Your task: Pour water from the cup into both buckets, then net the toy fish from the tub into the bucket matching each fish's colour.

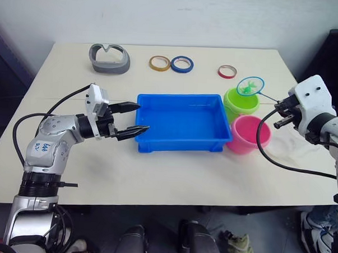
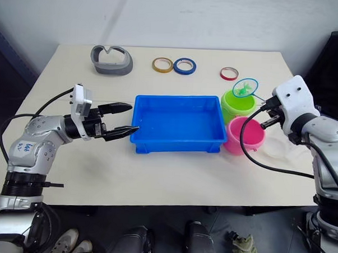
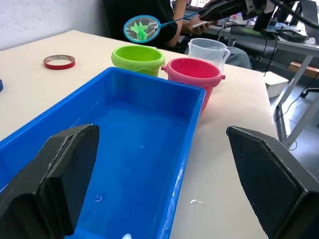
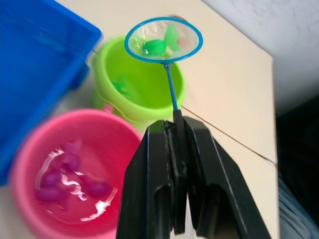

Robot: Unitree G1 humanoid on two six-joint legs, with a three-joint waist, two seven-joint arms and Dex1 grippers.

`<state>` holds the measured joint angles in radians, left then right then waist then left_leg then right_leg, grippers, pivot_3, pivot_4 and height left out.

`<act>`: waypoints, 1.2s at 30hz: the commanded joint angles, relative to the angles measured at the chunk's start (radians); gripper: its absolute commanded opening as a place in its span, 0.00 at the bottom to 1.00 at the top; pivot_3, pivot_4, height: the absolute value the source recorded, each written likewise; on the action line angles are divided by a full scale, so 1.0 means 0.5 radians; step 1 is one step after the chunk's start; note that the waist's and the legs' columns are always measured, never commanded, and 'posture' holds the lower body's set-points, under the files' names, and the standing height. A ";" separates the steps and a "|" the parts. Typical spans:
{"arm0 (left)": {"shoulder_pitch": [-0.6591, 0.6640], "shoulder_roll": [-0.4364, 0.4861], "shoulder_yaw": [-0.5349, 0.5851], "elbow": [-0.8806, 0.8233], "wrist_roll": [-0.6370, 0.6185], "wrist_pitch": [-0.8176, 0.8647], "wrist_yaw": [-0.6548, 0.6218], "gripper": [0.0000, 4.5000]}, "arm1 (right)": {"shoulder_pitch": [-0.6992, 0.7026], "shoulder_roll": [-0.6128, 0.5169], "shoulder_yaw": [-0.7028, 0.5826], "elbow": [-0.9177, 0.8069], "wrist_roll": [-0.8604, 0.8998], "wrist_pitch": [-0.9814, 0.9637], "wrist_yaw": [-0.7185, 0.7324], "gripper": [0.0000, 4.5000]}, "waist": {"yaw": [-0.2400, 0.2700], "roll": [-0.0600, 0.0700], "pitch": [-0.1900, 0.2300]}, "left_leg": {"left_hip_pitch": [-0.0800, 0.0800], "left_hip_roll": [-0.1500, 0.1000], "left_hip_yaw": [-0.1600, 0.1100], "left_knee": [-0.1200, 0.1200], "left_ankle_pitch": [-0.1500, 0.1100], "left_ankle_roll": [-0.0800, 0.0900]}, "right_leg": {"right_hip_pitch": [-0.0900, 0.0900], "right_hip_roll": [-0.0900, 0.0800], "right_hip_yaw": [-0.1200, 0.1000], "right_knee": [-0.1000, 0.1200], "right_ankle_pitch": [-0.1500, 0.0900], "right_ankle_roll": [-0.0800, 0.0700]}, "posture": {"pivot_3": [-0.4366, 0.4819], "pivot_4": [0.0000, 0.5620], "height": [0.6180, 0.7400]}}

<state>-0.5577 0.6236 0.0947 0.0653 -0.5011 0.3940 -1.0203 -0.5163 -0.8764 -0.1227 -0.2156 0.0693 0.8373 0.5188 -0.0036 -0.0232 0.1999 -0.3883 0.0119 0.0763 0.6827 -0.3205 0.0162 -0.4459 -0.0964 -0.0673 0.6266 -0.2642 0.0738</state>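
Green fish (image 4: 154,47) in net (image 4: 163,40)

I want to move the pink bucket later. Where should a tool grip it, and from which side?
Probably grip the pink bucket by its rim, at the side facing the table's front edge, coming from above. The mouth is open and upright. The tub is close on its left and the green bucket close behind, so those sides are blocked. Keep it level: water and pink fish lie inside.
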 commanded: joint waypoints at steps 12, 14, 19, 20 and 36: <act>0.000 0.019 0.033 -0.059 -0.015 -0.008 -0.010 0.99 | 0.080 -0.294 0.498 0.070 -0.747 -0.746 -0.050 0.00 | 0.004 0.001 0.000 | 0.000 0.000 0.002 0.001 0.000 0.000 | 0.000 0.000 -0.001 0.000 0.001 0.001 | 0.48 0.27 0.78; 0.000 0.018 0.032 -0.061 -0.016 -0.005 -0.010 0.99 | 0.091 -0.371 0.567 0.072 -0.923 -0.873 -0.071 0.00 | 0.004 0.001 0.000 | 0.000 0.000 0.002 0.001 0.000 0.000 | 0.000 0.000 -0.002 0.000 0.001 0.001 | 0.48 0.27 0.78; 0.000 0.013 0.028 -0.063 -0.018 0.000 -0.009 0.99 | 0.090 -0.450 0.608 0.106 -1.204 -1.084 -0.102 0.00 | 0.001 0.001 0.000 | 0.002 0.000 0.004 0.001 0.001 -0.001 | 0.000 0.001 -0.002 0.000 0.001 0.001 | 0.48 0.27 0.78; -0.001 0.012 0.028 -0.063 -0.018 0.001 -0.009 0.99 | 0.091 -0.447 0.599 0.112 -1.230 -1.104 -0.097 0.00 | 0.001 0.001 0.000 | 0.002 0.000 0.004 0.001 0.001 -0.002 | 0.000 0.001 -0.002 0.000 0.001 0.001 | 0.48 0.27 0.78; -0.087 0.335 0.043 -0.078 -0.021 0.196 -0.205 0.99 | 0.128 -0.105 -0.344 -0.501 0.129 -0.405 0.729 0.00 | 0.005 0.001 0.001 | 0.002 0.002 0.001 0.002 0.001 -0.002 | 0.003 0.002 -0.013 0.000 0.001 0.002 | 0.48 0.27 0.78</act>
<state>-0.5773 0.7384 0.1049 0.0569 -0.5077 0.4710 -1.0916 -0.4600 -0.9351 -0.2048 -0.3740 -0.0357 0.5531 0.7847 -0.0010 -0.0228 0.2002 -0.3873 0.0127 0.0765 0.6839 -0.3200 0.0157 -0.4446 -0.0954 -0.0739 0.6266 -0.2638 0.0746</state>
